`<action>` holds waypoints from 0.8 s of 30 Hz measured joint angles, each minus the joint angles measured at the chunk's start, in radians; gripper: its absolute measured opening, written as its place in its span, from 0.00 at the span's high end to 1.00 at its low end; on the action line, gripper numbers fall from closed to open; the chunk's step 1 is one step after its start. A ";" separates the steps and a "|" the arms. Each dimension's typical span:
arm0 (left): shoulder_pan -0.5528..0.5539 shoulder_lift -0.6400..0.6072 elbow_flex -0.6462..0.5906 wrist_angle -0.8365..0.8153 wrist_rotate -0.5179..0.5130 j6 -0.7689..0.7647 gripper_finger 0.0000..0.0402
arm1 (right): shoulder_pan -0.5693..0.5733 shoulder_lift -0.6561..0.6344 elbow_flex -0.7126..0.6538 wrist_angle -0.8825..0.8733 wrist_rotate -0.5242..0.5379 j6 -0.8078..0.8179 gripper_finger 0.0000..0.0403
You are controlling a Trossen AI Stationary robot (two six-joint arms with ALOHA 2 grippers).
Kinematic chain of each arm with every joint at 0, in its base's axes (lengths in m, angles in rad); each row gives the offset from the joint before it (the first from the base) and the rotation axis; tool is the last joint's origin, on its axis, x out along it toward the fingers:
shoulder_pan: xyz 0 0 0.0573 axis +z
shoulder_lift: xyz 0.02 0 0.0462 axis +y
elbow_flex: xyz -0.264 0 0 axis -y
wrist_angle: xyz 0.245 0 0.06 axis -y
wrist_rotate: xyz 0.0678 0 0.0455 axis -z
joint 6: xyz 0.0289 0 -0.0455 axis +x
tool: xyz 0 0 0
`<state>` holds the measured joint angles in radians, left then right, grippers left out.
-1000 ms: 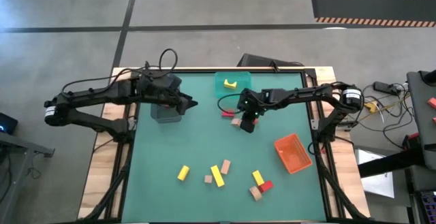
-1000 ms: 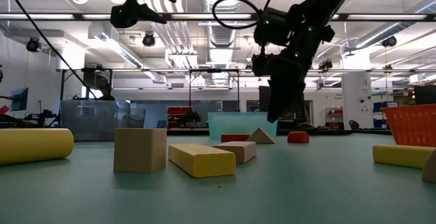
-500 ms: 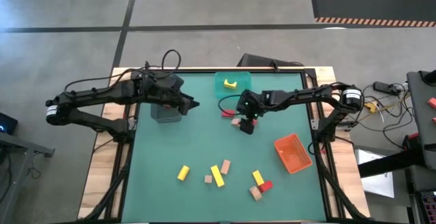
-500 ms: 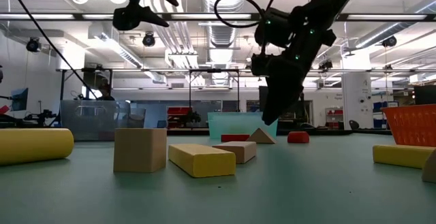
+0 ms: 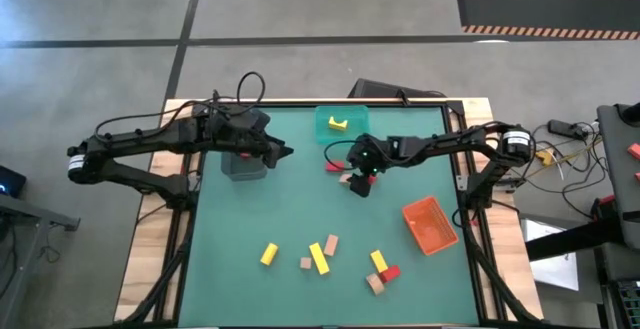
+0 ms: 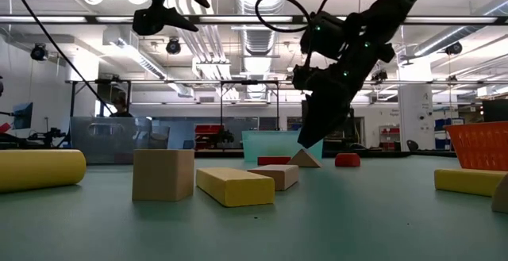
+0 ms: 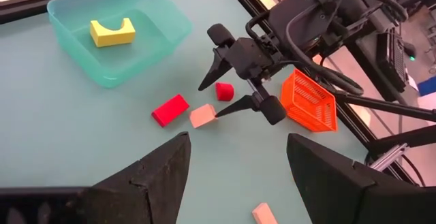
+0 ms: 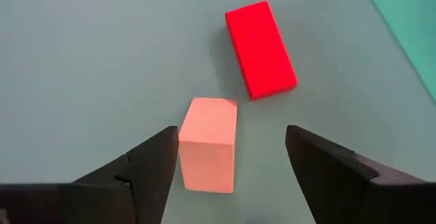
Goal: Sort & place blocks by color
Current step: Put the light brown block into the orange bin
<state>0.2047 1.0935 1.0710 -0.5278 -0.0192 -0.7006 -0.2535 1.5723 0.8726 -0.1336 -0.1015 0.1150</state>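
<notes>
My right gripper (image 5: 358, 181) hovers open just above a tan block (image 8: 208, 144), which lies flat on the green mat between its fingers, nearer one of them. A red bar (image 8: 261, 49) lies just beyond, and a small red block (image 7: 223, 90) is close by. My left gripper (image 7: 236, 149) stands open with nothing in it, high over the mat, just right of the grey bin (image 5: 243, 162). The teal bin (image 5: 340, 122) holds one yellow block (image 7: 112, 32). Several yellow, tan and red blocks (image 5: 320, 257) lie near the front edge.
The orange bin (image 5: 430, 224) stands at the right, between my right arm and the front blocks. In the low view a tan cube (image 6: 163, 174) and a yellow bar (image 6: 234, 186) lie closest. The mat's middle (image 5: 290, 209) is bare.
My right gripper has tipped further aslant over the tan block and shifted slightly toward the table's left edge. The blocks lie where they were.
</notes>
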 joint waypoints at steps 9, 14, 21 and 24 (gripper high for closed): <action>0.000 0.000 0.000 -0.003 -0.013 0.000 0.43 | 0.005 0.000 -0.041 0.051 -0.013 0.006 0.36; 0.000 0.000 0.000 -0.002 -0.013 0.000 0.43 | 0.020 0.000 -0.048 0.083 -0.013 0.009 0.36; 0.000 0.000 0.000 0.000 -0.013 0.000 0.43 | 0.029 0.067 -0.050 0.118 -0.003 0.056 0.38; 0.000 0.000 0.000 0.002 -0.013 -0.001 0.43 | 0.029 0.093 -0.042 0.125 -0.007 0.067 0.40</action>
<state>0.2047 1.0935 1.0710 -0.5261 -0.0322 -0.7013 -0.2249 1.6649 0.8302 -0.0089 -0.1086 0.1825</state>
